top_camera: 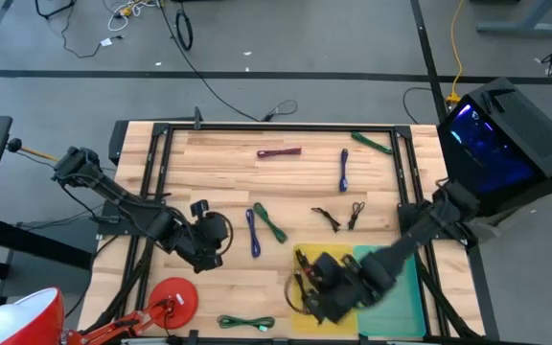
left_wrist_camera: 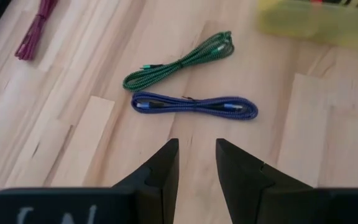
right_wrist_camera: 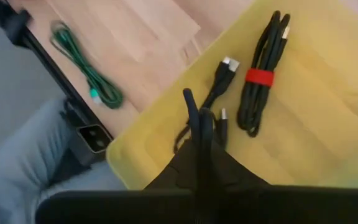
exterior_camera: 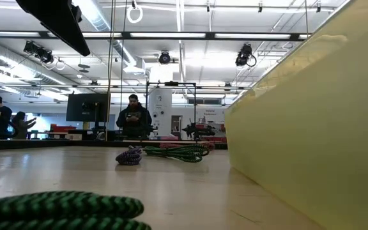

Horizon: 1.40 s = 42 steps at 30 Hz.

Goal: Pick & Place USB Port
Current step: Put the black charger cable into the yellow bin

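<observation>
Hovering at lower centre, the right gripper (right_wrist_camera: 199, 134), jaws shut on a black cable (right_wrist_camera: 213, 96) over the yellow tray (right_wrist_camera: 328, 118), should part them low; the left gripper (left_wrist_camera: 196, 163) waits half-open, empty.

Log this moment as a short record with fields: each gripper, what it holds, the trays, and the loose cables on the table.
right gripper: shut on a black cable, over the yellow tray
already in yellow tray: bundled black cable with red tie
left gripper: open, empty, above bare wood near the blue cable and green cable
green tray: beside the yellow tray
other loose cables: maroon cable, more blue, green and black ones
</observation>
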Tool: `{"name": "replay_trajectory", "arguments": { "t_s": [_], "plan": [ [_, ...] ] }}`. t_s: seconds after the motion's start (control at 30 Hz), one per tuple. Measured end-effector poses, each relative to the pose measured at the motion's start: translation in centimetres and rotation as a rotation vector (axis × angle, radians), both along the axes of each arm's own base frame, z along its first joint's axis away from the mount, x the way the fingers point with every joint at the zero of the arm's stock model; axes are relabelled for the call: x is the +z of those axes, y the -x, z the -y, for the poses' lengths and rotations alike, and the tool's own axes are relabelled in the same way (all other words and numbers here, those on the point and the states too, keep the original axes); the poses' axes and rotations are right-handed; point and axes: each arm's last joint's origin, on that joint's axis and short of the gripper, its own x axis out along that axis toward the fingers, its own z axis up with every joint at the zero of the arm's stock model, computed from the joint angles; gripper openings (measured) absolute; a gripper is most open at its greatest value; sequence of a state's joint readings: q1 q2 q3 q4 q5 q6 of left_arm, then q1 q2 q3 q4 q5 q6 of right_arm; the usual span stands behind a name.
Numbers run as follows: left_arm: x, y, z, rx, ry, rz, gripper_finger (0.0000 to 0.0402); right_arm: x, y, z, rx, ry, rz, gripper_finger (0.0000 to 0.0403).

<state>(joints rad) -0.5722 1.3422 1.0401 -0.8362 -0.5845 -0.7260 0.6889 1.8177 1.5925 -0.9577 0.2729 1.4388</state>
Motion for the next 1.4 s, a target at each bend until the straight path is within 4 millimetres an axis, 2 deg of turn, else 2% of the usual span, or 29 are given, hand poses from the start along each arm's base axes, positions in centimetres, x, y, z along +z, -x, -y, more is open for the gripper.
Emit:
{"name": "replay_trajectory", "arguments": {
  "t_s": [0.13,0.27,0.5,0.8,1.13,1.27,1.4],
  "plan": [
    [0.1,0.4,0.7,0.034,0.008,0.042,0.0112,0.3,2.0,-2.4,-0.080,0.073,0.143,0.0001],
    [0.1,0.8,1.3,0.034,0.014,0.062,0.0112,0.5,3.3,-3.7,-0.139,0.152,0.283,0.0001],
    [0.2,1.3,1.9,0.016,-0.017,0.086,0.0112,-0.9,3.2,-4.5,-0.125,0.183,0.262,0.0006],
    [0.2,1.3,2.0,0.019,-0.028,0.093,0.0112,-1.0,2.8,-4.0,-0.075,0.240,0.239,0.0034],
    [0.2,1.3,1.9,0.021,-0.033,0.095,0.0112,-1.1,2.8,-3.6,-0.048,0.278,0.213,0.0125],
    [0.2,1.3,1.9,0.025,-0.039,0.101,0.0112,-1.3,3.0,-1.8,-0.096,0.433,0.169,0.0150],
    [0.2,1.3,1.9,0.025,-0.038,0.102,0.0112,-1.4,2.8,0.7,-0.175,0.544,0.070,0.0154]
  ]
}}
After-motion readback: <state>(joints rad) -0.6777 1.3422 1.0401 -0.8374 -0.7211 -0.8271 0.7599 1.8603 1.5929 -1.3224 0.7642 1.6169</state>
